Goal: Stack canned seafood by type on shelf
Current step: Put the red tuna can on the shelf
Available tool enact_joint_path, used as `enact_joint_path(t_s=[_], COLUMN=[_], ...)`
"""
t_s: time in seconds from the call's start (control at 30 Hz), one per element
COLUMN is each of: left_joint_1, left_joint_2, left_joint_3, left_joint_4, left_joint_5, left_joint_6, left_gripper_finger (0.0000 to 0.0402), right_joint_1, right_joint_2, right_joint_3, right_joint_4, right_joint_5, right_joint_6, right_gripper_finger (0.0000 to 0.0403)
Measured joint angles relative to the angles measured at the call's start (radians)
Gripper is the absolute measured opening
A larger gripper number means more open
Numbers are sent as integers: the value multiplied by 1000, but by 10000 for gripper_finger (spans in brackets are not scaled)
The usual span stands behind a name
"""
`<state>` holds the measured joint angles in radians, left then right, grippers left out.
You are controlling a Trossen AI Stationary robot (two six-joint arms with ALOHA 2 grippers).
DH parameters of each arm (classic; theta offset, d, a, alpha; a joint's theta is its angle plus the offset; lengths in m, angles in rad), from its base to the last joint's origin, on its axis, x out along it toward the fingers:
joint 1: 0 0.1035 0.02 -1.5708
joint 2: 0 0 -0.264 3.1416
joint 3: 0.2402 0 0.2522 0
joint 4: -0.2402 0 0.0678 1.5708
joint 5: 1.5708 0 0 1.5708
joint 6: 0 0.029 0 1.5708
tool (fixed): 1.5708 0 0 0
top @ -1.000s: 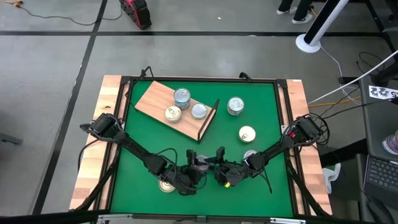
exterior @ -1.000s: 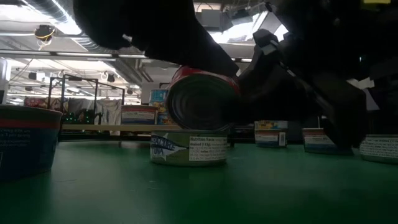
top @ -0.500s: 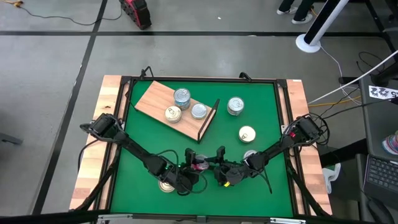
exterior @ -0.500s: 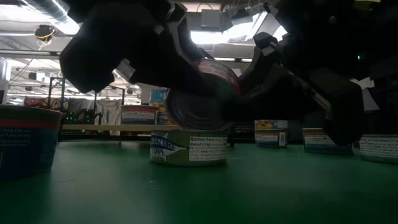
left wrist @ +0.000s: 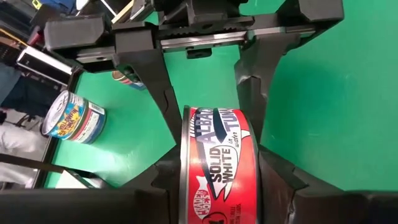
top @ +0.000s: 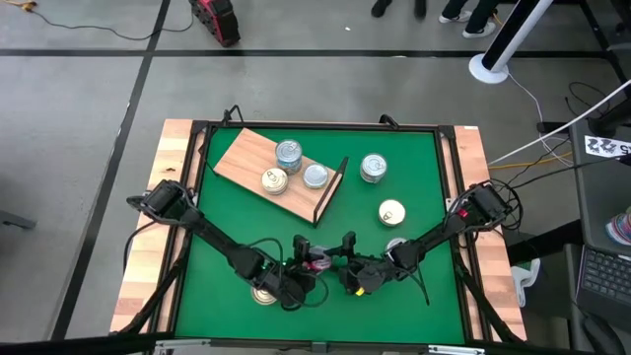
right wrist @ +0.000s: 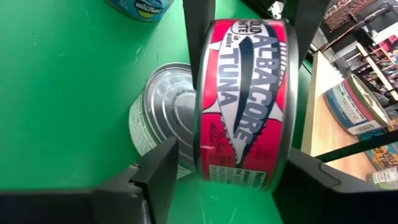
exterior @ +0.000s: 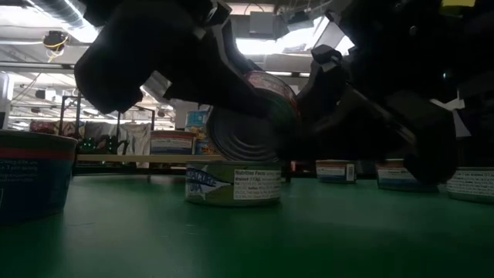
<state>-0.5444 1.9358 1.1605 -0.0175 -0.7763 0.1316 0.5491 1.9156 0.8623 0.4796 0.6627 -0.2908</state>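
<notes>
A red-labelled tuna can [left wrist: 217, 162] stands on edge in the air near the table's near edge, between my two grippers. My left gripper [top: 304, 260] is shut on it. My right gripper [top: 341, 260] faces it from the other side, open, with a finger off each flat face of the can. Right below, a silver-topped can [right wrist: 163, 118] sits flat on the green mat. The shelf [top: 258, 158], a wooden board with a black wire end [top: 331, 187], lies at the far left and carries three cans [top: 289, 153]. My left gripper pinches the red can by its two flat faces [left wrist: 185, 180], one finger on each. The fingers [right wrist: 200, 25] slant down from the table's near left. The can hangs on edge, clear of the can below it [exterior: 235, 185].
Loose cans sit on the mat, one [top: 394, 245] beside my right arm and one [top: 264, 294] under my left arm. A blue-labelled can [left wrist: 73, 118] stands near the mat's edge. Bare mat lies at the middle left.
My left gripper has rolled its wrist and shut on the red can's faces. My right gripper has opened and let the can go, staying where it was. The can stays lifted above the can on the mat.
</notes>
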Motion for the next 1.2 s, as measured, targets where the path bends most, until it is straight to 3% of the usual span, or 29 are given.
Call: enact_joint_path(t_s=[0.1, 0.3, 0.47, 0.63, 0.9, 1.2], left_joint_1=[-9, -35, -57, -72, -4, 174], left_joint_2=[0, -21, -69, -116, -144, -141], left_joint_3=[11, 28, 30, 30, 29, 7], left_joint_4=[-5, -39, -156, -354, -656, -652], left_joint_5=[-38, -124, -202, -280, -287, -250], left_joint_6=[-5, -24, -79, -172, -286, -203], left_gripper_finger=[133, 137, 136, 140, 139, 139], right_joint_1=[12, 37, 49, 56, 53, 53], right_joint_2=[-15, -87, -164, -237, -300, -302], right_joint_3=[0, 0, 0, 0, 0, 0], right_joint_4=[-8, -63, -200, -354, -451, -452], right_joint_5=[31, 198, 209, 209, 110, -102], right_joint_6=[-1, -1, 2, 110, 214, 216], right_gripper_finger=[240, 245, 245, 246, 246, 246])
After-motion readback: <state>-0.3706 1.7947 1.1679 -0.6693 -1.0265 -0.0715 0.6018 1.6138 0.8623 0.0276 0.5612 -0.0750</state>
